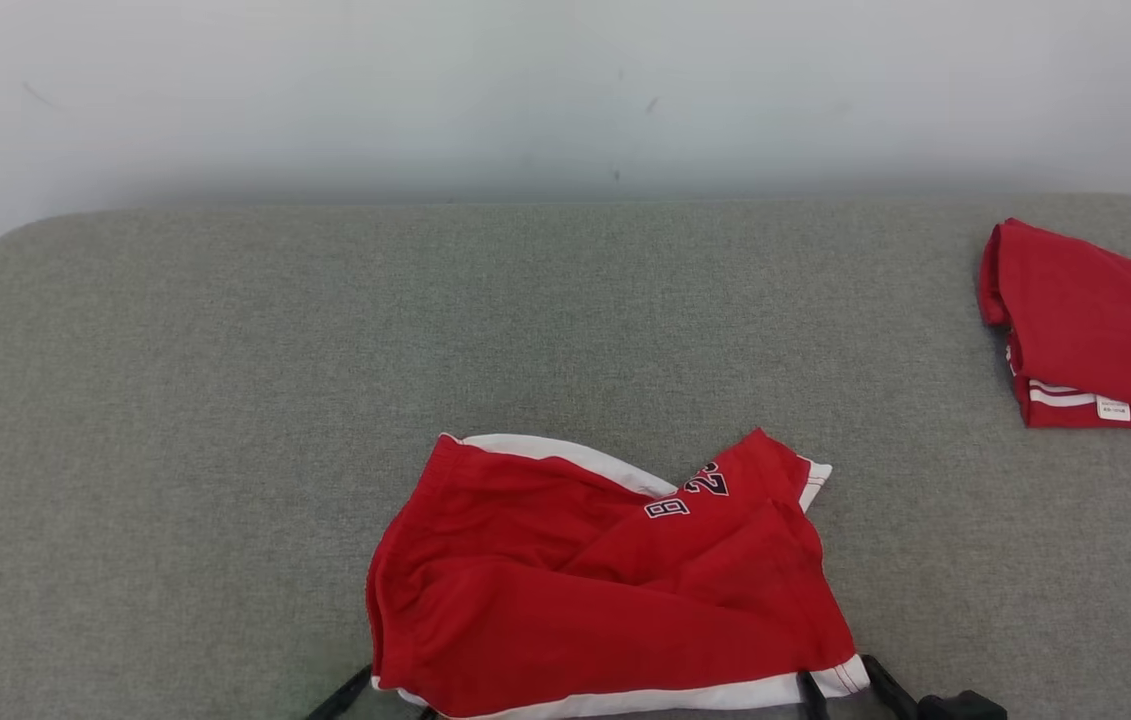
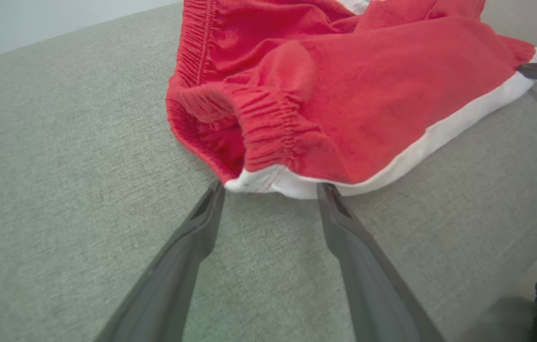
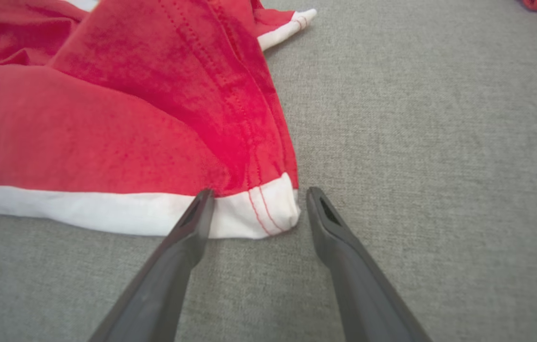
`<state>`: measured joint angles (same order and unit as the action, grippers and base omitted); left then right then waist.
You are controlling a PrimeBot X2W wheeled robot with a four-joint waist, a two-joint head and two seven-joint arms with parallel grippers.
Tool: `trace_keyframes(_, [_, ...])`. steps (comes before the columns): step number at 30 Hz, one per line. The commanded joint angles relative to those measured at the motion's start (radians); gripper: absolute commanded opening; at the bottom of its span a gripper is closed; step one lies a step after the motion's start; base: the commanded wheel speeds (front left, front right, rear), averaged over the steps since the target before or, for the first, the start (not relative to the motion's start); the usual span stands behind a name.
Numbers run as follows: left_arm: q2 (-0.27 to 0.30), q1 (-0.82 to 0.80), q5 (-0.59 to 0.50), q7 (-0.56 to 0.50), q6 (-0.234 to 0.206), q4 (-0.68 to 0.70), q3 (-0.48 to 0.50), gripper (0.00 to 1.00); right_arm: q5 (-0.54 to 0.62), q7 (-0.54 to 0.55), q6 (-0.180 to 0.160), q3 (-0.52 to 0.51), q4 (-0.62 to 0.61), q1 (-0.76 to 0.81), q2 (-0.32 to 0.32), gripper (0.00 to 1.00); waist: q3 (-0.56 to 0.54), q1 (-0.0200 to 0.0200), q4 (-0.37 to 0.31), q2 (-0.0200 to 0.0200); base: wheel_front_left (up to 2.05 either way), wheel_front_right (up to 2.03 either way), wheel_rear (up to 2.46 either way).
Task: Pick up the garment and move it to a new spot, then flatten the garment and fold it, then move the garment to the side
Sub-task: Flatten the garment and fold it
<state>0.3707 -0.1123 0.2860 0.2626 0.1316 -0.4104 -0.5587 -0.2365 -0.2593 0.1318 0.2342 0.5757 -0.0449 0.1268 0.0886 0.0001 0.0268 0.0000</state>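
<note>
Two grippers wait at the near corners of the red shorts (image 1: 605, 590), which lie rumpled, one leg folded over, on a grey padded surface (image 1: 175, 400), low in the middle of the head view. Left gripper (image 2: 272, 187): fingers spread, tips touching the white hem by the waistband corner, pinching nothing. Right gripper (image 3: 256, 192): fingers spread, straddling the opposite hem corner, nothing pinched. The likely step is taking hold to lift the cloth or pull it flat. Next, both would need to close on the hem together. Bare surface lies wide to the left and beyond. A second red garment (image 1: 1095, 330), folded, sits far right, well apart.
</note>
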Motion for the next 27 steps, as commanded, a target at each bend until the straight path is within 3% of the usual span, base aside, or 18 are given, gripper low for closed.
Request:
trace_keyframes(1, [0.008,-0.022,0.009,0.003,-0.002,-0.006,-0.004,1.00,-0.007,-0.002,-0.003,0.006,0.019,-0.016,-0.006,1.00,0.007,-0.0001,-0.004,0.0000,0.00,0.00,0.00])
trace_keyframes(3, [0.008,-0.036,0.014,0.003,-0.002,-0.009,-0.011,1.00,-0.015,-0.001,-0.003,0.016,0.049,-0.032,-0.010,1.00,0.011,-0.0001,-0.005,0.0000,0.00,0.00,0.00])
trace_keyframes(4, [0.009,-0.041,0.016,0.003,-0.002,-0.010,-0.014,1.00,-0.024,-0.001,-0.003,0.021,0.061,-0.037,-0.014,0.82,0.013,-0.0001,-0.004,0.0000,0.00,0.00,0.00])
trace_keyframes(5, [0.012,-0.046,0.017,0.003,-0.002,-0.010,-0.023,0.85,-0.029,-0.001,-0.003,0.027,0.073,-0.045,-0.018,0.30,0.014,-0.0001,-0.005,0.0000,0.00,0.00,0.00])
trace_keyframes(6, [0.014,-0.052,0.018,0.003,-0.002,-0.010,-0.029,0.38,-0.034,0.000,-0.003,0.034,0.078,-0.051,-0.021,0.00,0.015,-0.0001,-0.004,0.0000,0.00,0.00,0.00])
trace_keyframes(7, [0.016,-0.057,0.020,0.003,-0.002,-0.011,-0.033,0.00,-0.041,0.000,-0.003,0.037,0.080,-0.055,-0.023,0.00,0.015,-0.0001,-0.004,0.0000,0.00,0.00,0.00])
trace_keyframes(12, [0.012,-0.047,0.034,0.003,-0.002,-0.004,-0.034,0.00,-0.059,-0.004,-0.003,0.031,0.040,-0.061,-0.015,0.00,0.014,-0.0001,-0.003,0.0000,0.00,0.00,0.00])
trace_keyframes(18, [0.001,-0.006,0.052,0.003,-0.002,0.104,0.034,0.00,-0.085,-0.004,-0.003,-0.010,-0.111,-0.022,-0.003,0.00,0.011,-0.0001,-0.001,0.0000,0.00,0.00,0.00])
trace_keyframes(27, [0.048,-0.112,0.084,0.003,-0.002,0.265,0.092,0.00,-0.160,0.003,-0.003,-0.006,-0.269,-0.137,0.030,0.00,0.024,-0.0001,-0.023,0.0000,0.00,0.00,0.00])
